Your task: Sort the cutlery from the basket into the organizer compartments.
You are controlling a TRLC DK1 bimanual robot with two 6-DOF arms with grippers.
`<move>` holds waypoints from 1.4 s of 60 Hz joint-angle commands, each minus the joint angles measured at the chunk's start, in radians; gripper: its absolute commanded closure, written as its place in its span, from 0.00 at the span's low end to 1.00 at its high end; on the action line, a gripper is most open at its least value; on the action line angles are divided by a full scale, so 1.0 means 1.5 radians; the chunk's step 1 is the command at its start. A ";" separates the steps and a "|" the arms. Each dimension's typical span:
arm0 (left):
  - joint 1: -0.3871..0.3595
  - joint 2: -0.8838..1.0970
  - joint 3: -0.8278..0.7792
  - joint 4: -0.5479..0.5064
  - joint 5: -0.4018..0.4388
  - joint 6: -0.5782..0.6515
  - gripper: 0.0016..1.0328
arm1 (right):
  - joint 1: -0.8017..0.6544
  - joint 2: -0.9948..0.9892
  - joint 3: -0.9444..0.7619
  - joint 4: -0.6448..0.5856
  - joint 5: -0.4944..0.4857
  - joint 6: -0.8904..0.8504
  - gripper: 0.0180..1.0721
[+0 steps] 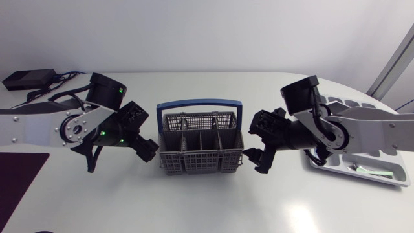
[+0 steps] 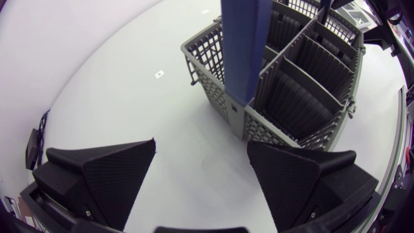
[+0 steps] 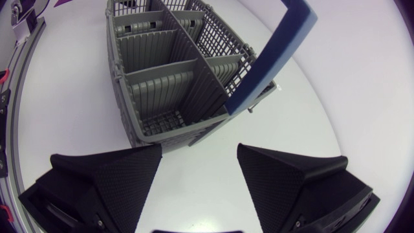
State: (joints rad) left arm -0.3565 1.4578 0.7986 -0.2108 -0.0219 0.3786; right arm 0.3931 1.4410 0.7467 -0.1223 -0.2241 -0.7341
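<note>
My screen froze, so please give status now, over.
Left jaws open, right jaws open, both empty. Basket between them, visible compartments empty. Organizer partly hidden by right arm. Nothing blocking.

The head view looks steeply down from above the worktop, from some way off, with the basket near its middle. The left wrist view sits close behind the left tool, facing one end of the basket. The right wrist view sits behind the right tool and faces the opposite end. All three views share the basket.
</note>
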 commanded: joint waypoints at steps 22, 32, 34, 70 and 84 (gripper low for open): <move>-0.005 0.068 0.081 0.009 0.007 0.009 0.05 | 0.017 0.047 0.039 0.030 0.024 0.034 0.19; -0.006 0.063 0.077 0.002 0.007 0.008 0.05 | 0.010 0.050 0.036 0.035 0.030 0.033 0.19; -0.006 0.062 0.075 0.002 0.007 0.008 0.05 | 0.009 0.050 0.035 0.042 0.030 0.032 0.18; -0.008 0.034 0.063 -0.017 0.006 0.005 0.05 | -0.003 0.053 0.026 0.049 0.043 0.029 0.10; 0.056 -0.017 0.049 -0.028 0.007 0.017 0.05 | -0.043 -0.016 -0.012 0.049 0.060 0.021 0.04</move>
State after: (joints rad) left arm -0.3107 1.4887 0.8852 -0.2394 -0.0158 0.3901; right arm 0.3660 1.4780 0.7654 -0.0689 -0.1440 -0.7139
